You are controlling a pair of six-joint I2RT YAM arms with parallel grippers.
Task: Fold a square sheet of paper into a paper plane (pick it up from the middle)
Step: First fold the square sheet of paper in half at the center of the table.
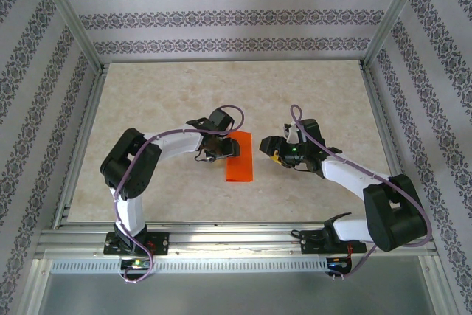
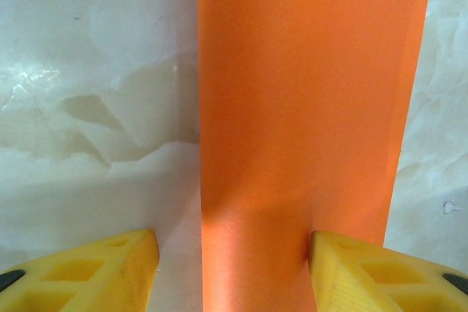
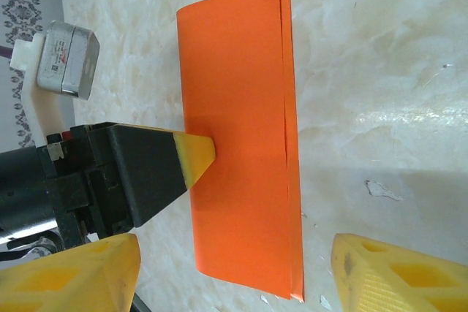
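Observation:
The square sheet of paper (image 1: pixel 240 156) is bright orange and lies flat on the table, folded in half into a long rectangle. Its two loose edges nearly match along one long side (image 3: pixel 287 144). My left gripper (image 1: pixel 221 150) is at the folded long side with its jaws apart. One yellow fingertip (image 3: pixel 196 153) rests on the paper near that edge. In the left wrist view the paper (image 2: pixel 300 107) runs between the two fingers of the left gripper (image 2: pixel 232 257), and the right-hand finger (image 2: pixel 344 261) touches it. My right gripper (image 1: pixel 270 147) stands open just right of the sheet and apart from it.
The table (image 1: pixel 147 101) is pale marbled stone with an aluminium frame (image 1: pixel 81 57) around it and patterned walls behind. Small white flecks (image 3: pixel 380 191) lie on the surface right of the sheet. Free room lies beyond and to both sides of the arms.

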